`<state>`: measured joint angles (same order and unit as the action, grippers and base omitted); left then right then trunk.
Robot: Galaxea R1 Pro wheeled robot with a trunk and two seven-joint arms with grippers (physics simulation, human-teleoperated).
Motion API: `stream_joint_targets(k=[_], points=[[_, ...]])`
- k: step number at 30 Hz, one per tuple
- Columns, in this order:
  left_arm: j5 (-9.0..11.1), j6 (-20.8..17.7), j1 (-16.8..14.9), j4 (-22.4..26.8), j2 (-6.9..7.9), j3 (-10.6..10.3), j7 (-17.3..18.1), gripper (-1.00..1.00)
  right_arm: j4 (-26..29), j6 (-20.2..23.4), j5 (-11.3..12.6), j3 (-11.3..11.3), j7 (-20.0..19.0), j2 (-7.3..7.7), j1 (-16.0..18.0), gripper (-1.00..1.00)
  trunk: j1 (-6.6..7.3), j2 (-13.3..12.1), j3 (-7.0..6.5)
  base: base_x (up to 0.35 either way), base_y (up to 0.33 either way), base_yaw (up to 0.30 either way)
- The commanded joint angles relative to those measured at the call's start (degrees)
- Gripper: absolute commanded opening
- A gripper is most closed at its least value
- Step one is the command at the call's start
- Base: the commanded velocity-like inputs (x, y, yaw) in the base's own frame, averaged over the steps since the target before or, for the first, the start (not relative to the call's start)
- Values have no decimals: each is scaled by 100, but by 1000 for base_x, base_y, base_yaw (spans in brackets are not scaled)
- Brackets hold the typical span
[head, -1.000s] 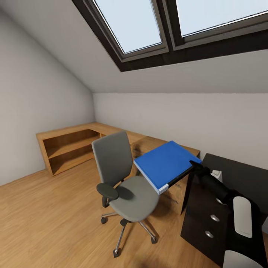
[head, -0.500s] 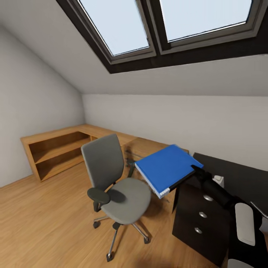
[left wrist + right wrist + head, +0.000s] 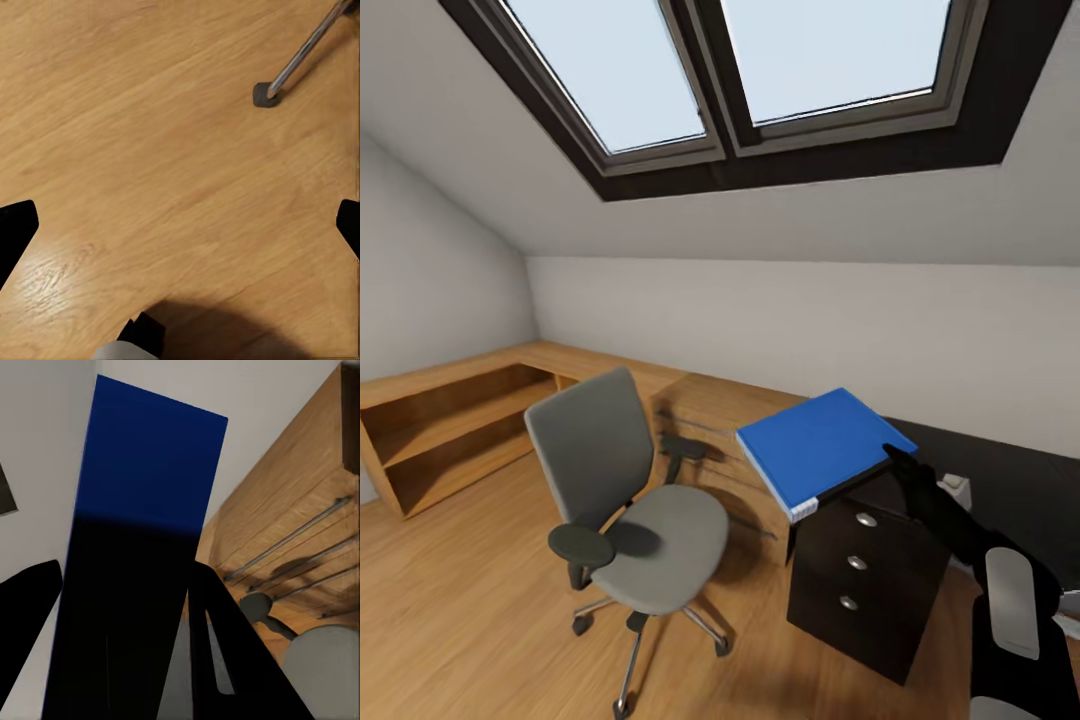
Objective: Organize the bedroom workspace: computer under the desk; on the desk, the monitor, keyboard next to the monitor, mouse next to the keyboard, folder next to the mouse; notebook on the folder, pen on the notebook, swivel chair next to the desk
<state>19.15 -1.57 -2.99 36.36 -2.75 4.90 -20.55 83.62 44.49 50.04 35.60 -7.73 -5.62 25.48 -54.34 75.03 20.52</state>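
While my right gripper (image 3: 893, 457) is clamped on the folder (image 3: 818, 443), held in the air at 3 o'clock of the swivel chair (image 3: 628, 510), it's off the seat but not yet on the desk (image 3: 1000, 475). Left jaws apart over floor (image 3: 150, 150).

Bright blue folder (image 3: 823, 441) with a white edge stripe; grey swivel chair (image 3: 622, 497) with black armrests; black desk (image 3: 1000, 480); oak-brown shelving unit (image 3: 445, 420); wood-grain floor (image 3: 150, 150); a small, perhaps white, object (image 3: 957, 488).
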Motion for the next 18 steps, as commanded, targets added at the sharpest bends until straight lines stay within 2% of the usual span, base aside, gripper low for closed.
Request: stream_joint_targets(k=[1,3,4,12,18], points=[[44,-13,1,6,-5,-4,-11,100,-40,2,-45,18,-35,-6,10,-100,23,-37,-12,0,0,-296],[41,-4,1,-21,-11,-48,-11,100,-204,-103,-150,12,-29,-6,9,-100,67,-117,-48,0,0,-298],[40,3,1,-38,-8,-142,-11,100,-355,-227,-229,-10,-11,-13,9,-100,89,-157,-63,0,0,-273],[45,3,1,-50,-9,-174,-11,100,-397,-256,-249,-24,0,-15,9,-100,264,-478,-153,0,0,-173],[45,7,1,-50,-16,-183,-11,100,-399,-257,-249,-24,0,-12,9,-100,264,-478,-101,0,0,-130]])
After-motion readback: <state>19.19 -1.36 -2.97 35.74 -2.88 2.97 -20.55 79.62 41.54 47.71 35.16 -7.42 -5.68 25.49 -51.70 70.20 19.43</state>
